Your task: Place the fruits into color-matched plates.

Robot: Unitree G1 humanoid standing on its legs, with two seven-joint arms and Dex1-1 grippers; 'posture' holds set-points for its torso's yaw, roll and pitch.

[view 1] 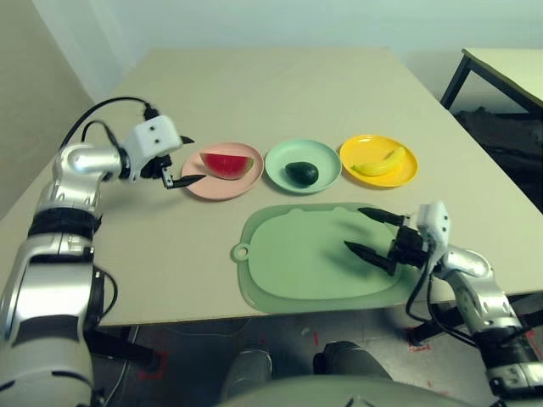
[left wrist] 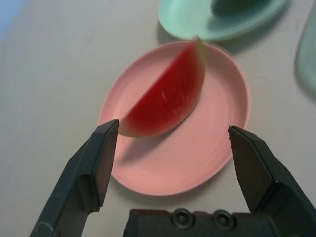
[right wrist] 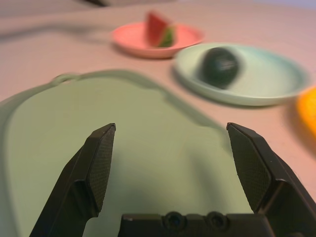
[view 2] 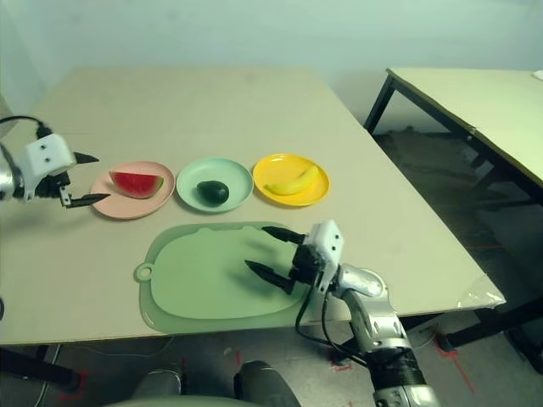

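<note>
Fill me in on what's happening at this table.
A two-armed robot is sorting toy fruit by colour, and all three pieces sit in matching plates: red watermelon wedge on the round pale pink plate, dark green avocado on the mint green plate, yellow banana on the bright yellow plate. The left hand hangs open beside the pink plate; the right hand is open over the pale green mat, holding nothing.

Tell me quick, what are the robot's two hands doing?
Left gripper: open, holding nothing, beside the pink plate.
Right gripper: open, holding nothing, over the green mat.
</note>
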